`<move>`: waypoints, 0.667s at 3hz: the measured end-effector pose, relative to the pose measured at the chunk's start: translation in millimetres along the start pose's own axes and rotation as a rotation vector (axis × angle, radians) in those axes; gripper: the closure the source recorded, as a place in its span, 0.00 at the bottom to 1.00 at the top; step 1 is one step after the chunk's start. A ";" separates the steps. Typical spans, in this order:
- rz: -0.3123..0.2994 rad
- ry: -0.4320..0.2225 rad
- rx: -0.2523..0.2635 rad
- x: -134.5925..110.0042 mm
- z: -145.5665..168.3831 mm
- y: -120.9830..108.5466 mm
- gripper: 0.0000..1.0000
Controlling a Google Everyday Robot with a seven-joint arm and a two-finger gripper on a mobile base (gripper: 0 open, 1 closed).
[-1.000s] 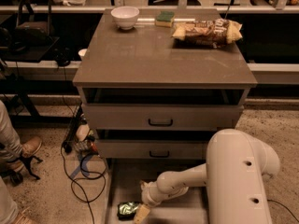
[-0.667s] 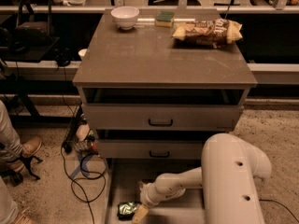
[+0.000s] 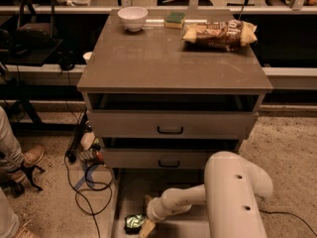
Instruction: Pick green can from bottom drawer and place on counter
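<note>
The green can (image 3: 133, 223) lies on its side on the floor of the open bottom drawer (image 3: 130, 187), near its front left. My gripper (image 3: 147, 217) reaches down into the drawer on a white arm (image 3: 188, 200) and sits right beside the can, at its right side; one fingertip (image 3: 146, 228) shows next to it. The counter (image 3: 168, 53) is the broad grey-brown cabinet top above.
On the counter stand a white bowl (image 3: 132, 18), a green sponge (image 3: 175, 20) and a brown snack bag (image 3: 220, 32). Two upper drawers with black handles (image 3: 170, 130) are slightly open. Cables (image 3: 86, 182) lie on the floor at left; a person's shoe (image 3: 30, 157) is at far left.
The arm's bulky white link has shifted left and slightly lower. The gripper stays by the can, which has not moved.
</note>
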State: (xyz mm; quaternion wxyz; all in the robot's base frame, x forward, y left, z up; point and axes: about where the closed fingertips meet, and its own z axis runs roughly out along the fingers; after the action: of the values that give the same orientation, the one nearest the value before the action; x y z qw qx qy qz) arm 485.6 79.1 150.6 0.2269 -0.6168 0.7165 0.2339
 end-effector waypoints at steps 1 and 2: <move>0.000 -0.005 -0.005 8.5 19.9 -4.6 0.18; -0.006 -0.010 -0.003 10.3 26.7 -6.6 0.41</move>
State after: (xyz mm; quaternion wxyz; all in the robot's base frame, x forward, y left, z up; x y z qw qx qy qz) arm 491.7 86.6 122.9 0.2302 -0.6180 0.7133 0.2372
